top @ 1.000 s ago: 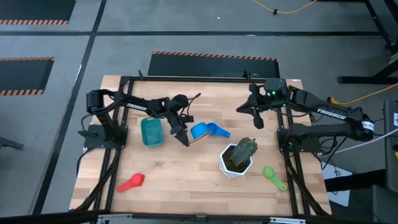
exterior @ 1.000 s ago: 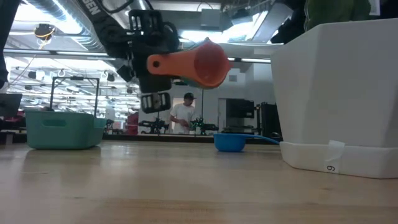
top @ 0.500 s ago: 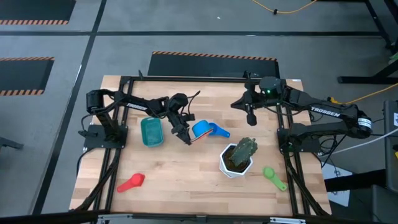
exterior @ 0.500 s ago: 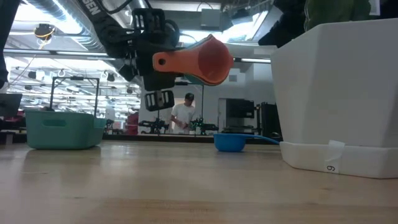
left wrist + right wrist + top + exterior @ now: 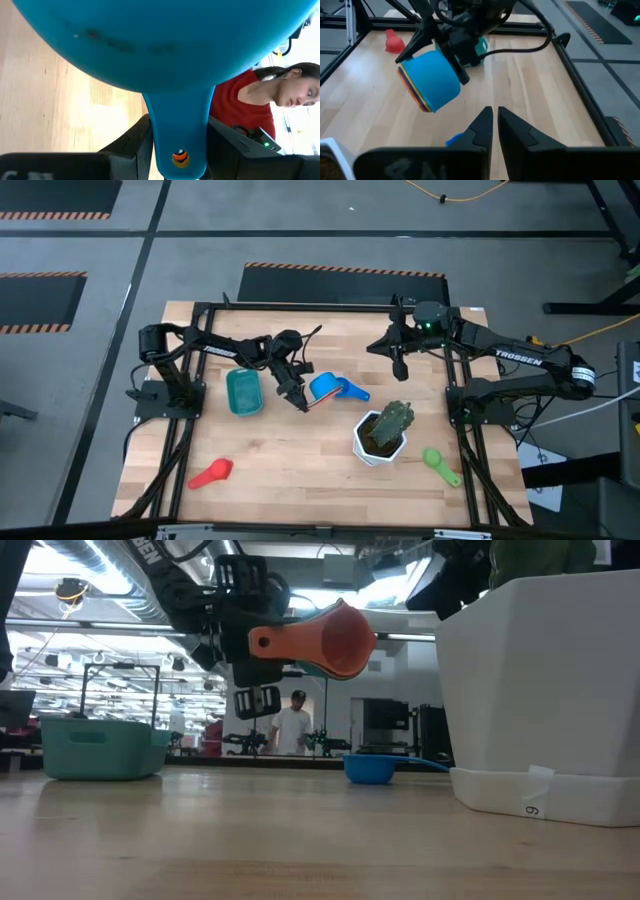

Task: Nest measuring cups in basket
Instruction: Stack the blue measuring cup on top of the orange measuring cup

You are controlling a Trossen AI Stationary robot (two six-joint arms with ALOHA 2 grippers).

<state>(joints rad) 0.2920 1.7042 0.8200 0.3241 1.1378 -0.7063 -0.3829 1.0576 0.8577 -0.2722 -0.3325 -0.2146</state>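
Note:
My left gripper (image 5: 297, 397) is shut on a nested stack of measuring cups (image 5: 322, 389), blue outermost (image 5: 432, 80), orange showing in the low view (image 5: 325, 640). It holds the stack above the table, just right of the teal basket (image 5: 243, 392). A small blue cup (image 5: 352, 390) rests on the table beside the stack. A red cup (image 5: 212, 473) lies near left, a green cup (image 5: 440, 463) near right. My right gripper (image 5: 400, 366) hangs shut and empty over the far right of the table. My left gripper pinches the stack's handles (image 5: 180, 127) between its two fingers (image 5: 131, 146), which reach nearly level from the table's left and lie along the handles. The stack is lifted clear of the table and tipped on its side, with the blue cup's bottom (image 5: 437, 82) turned toward the far side.
A white hexagonal pot with a green plant (image 5: 382, 432) stands right of centre, close to the small blue cup. Black frame rails (image 5: 580, 65) run along the table's edges. A person in red (image 5: 250, 107) shows beyond the table.
My right gripper has drifted a little toward the table's left and far side, staying shut. My left gripper and the stack have kept their place.

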